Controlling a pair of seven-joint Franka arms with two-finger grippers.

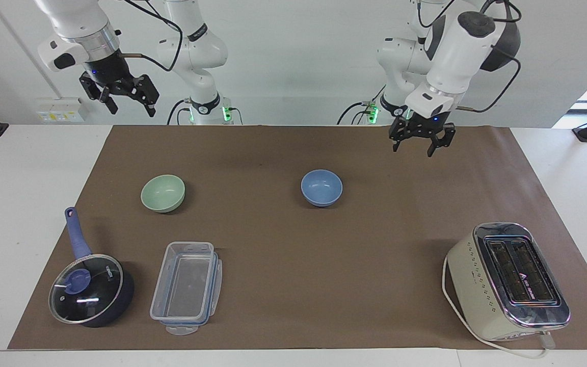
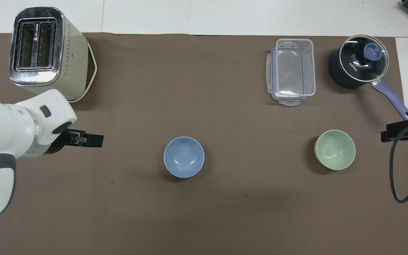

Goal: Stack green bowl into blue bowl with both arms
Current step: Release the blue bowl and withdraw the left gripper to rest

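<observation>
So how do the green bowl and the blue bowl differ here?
Colour: the green bowl is pale mint, the blue bowl periwinkle. Place: the green bowl sits toward the right arm's end of the table, near the clear container and saucepan; the blue bowl sits mid-table with open mat around it. Shared: same size and round shape, both upright, empty, resting on the brown mat, neither held.

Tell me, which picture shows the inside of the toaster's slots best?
The overhead view. It looks straight down on the toaster, so both slots show fully, with their wire racks inside. In the facing view the toaster stands at an angle and shows its top and cream side, so the slots look slanted.
</observation>
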